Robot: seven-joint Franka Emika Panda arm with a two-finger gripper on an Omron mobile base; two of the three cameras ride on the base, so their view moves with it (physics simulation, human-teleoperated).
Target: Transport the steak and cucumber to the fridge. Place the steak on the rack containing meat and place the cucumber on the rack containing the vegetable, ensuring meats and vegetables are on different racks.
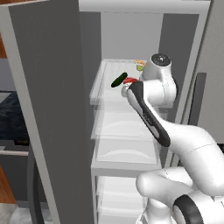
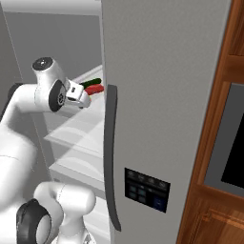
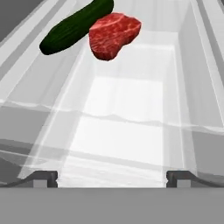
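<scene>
1. My jaws stand wide apart and hold nothing — in the hand view the two dark tips sit at the far corners with bare white shelf between them.

2. The steak and the cucumber lie together on the upper shelf of the fridge, the cucumber just beside the steak on its left in the hand view and seemingly touching it. From the left base view the cucumber is the dark stub and the steak a red sliver next to my wrist.

3. Farther back on that same shelf sit some small yellow-green and orange items; I cannot tell what they are.

4. My judgement: both things have reached the fridge but share one rack, so the sorting step is in hand — one of them has to go to another shelf.

5. Which one moves depends on what those back items are, vegetable or meat; I would check that first.

6. The next move calls for reaching forward over the shelf, lining the jaws across one piece alone, and closing without nudging its neighbour — the two lie tight together, so the approach from the free side looks safest.
</scene>
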